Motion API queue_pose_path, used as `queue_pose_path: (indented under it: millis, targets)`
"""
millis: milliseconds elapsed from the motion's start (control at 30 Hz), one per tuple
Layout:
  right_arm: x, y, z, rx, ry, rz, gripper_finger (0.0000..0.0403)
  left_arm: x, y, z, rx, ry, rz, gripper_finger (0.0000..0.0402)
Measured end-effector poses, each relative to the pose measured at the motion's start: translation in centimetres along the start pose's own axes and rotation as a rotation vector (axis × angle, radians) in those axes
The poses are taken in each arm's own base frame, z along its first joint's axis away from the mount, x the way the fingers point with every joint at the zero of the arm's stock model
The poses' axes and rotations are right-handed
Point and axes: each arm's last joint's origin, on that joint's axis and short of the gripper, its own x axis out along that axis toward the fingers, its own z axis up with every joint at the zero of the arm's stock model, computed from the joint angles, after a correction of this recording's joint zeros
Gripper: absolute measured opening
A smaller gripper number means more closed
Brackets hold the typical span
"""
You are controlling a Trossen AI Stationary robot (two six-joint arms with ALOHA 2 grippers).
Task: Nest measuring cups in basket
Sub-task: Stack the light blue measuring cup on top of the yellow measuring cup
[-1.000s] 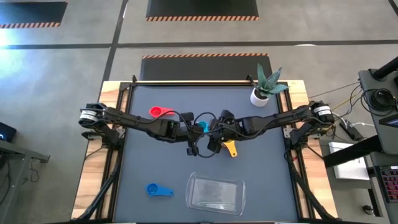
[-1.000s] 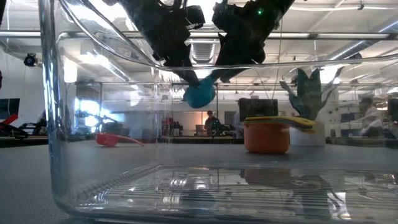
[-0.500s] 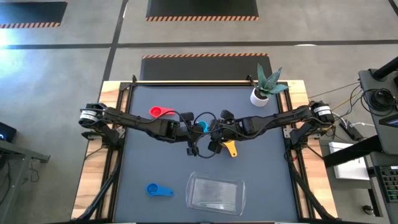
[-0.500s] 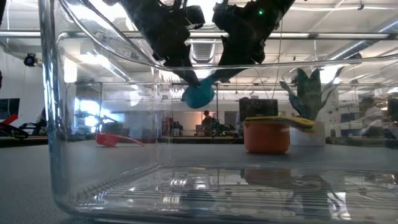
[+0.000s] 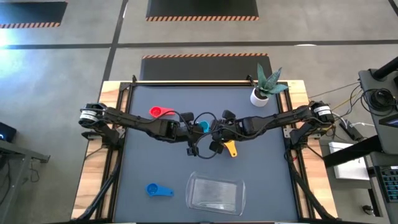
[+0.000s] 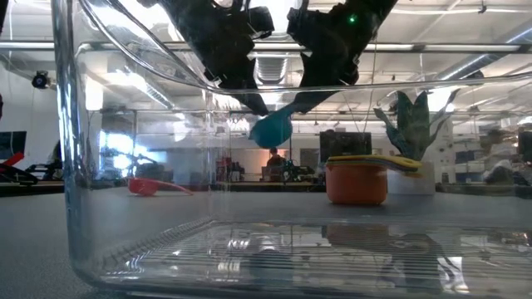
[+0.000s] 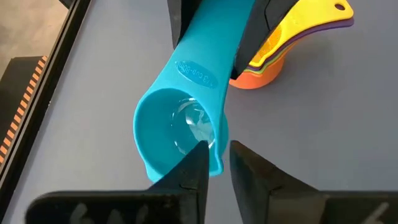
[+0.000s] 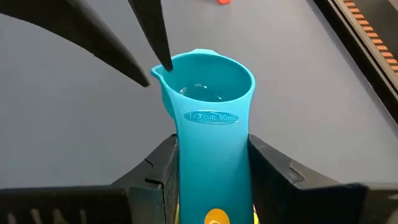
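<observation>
A teal measuring cup point(image 5: 201, 126) hangs in the air over the middle of the table, between my two grippers. My right gripper point(image 8: 212, 155) is shut on it. My left gripper point(image 7: 216, 149) is slightly open at the bowl's rim point(image 7: 214, 163), with one finger inside the bowl and one outside. A stack of cups point(image 7: 267, 62), orange below, purple between and yellow on top, rests on its base on the table just beyond. A red cup point(image 5: 160, 112) lies far left and a blue cup point(image 5: 158, 190) lies near left. The clear basket point(image 5: 216, 193) stands at the near edge. My left gripper's fingers point(image 7: 198, 163) straddle the rim at the bowl's pouring lip; I cannot tell whether they touch it. My right gripper pinches the cup's flat handle point(image 8: 212, 140) by its two long edges between its two fingers. The fingers slant down from the table's right and lie along the handle. The cup is lifted clear and tilted, its bowl point(image 6: 271, 129) lowest and toward the left arm.
A small white pot with a spiky plant point(image 5: 259, 96) stands at the far right. Both arms cross the table's middle from the left and right edges. Cables loop below the grippers point(image 5: 200, 149). Open table surface lies between the blue cup and the arms.
The teal cup has tipped a little in the air; in the low view its bowl has swung slightly toward the right and hangs lower. Both arms have kept their places.
</observation>
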Motion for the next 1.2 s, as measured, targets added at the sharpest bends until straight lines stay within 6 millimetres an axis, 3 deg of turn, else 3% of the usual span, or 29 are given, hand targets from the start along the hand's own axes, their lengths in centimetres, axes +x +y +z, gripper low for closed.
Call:
queue_pose_path:
  millis: [300, 467, 667, 800, 933, 1200]
  targets:
    - [-0.4, -0.2, -0.7, 0.023, 0.055, -0.055, 0.0134, -1.0, 0.4, 0.1, -0.003, -0.008, 0.003, 0.0088]
    - [-2.8, 0.3, -1.2, 0.044, 0.022, -0.068, 0.0133, -2.8, 1.2, 0.0, -0.025, -0.064, 0.003, 0.0093]
    - [-5.8, 1.5, -4.3, 0.095, -0.024, -0.088, 0.0134, -5.0, 2.3, -3.1, -0.098, -0.237, -0.006, 0.0093]
    - [-6.7, 1.9, -6.9, 0.161, -0.067, -0.121, 0.0135, -6.1, 2.8, -5.5, -0.176, -0.4, -0.032, 0.0093]
    - [-6.8, 1.9, -8.9, 0.242, -0.106, -0.149, 0.0135, -7.2, 3.3, -7.1, -0.24, -0.53, -0.055, 0.0093]
    - [-4.7, 2.3, -11.6, 0.297, -0.117, -0.16, 0.0136, -7.7, 3.7, -8.8, -0.282, -0.63, -0.059, 0.0093]
